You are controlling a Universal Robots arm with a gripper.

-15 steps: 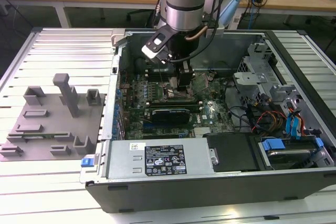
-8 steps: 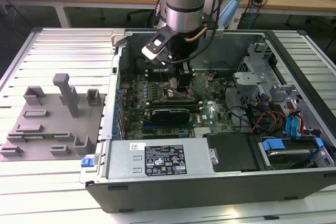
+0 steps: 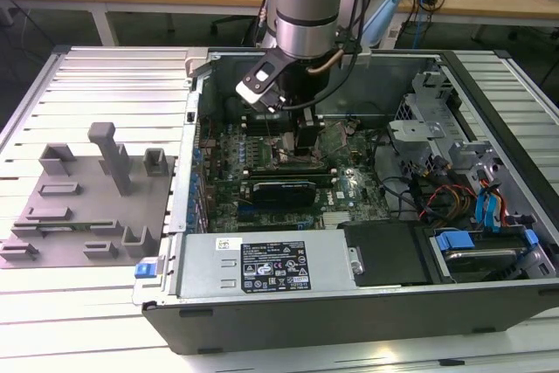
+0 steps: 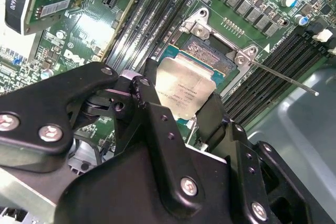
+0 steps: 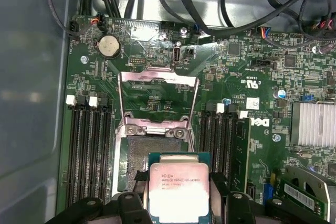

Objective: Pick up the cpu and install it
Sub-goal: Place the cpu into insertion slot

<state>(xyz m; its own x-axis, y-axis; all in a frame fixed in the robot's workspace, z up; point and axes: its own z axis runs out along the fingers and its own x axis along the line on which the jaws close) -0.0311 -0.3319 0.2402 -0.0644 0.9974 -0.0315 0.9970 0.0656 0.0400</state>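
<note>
Black two-fingered metal gripper [image 4: 177, 98] is clenching the small flat square silver-topped cpu [image 4: 185, 88] by opposite edges, holding it just above the open dark square socket frame [image 5: 135, 162] on the green motherboard [image 5: 247, 72]. Installation step, seemingly; seating is calling for level, square alignment.

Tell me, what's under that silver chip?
The open socket on the green motherboard, its metal frame flipped up. The cpu, held in the gripper, covers part of it; contact cannot be seen.

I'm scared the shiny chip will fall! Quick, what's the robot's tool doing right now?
Tool: part open, holding the cpu by its edges at the open socket.
</note>
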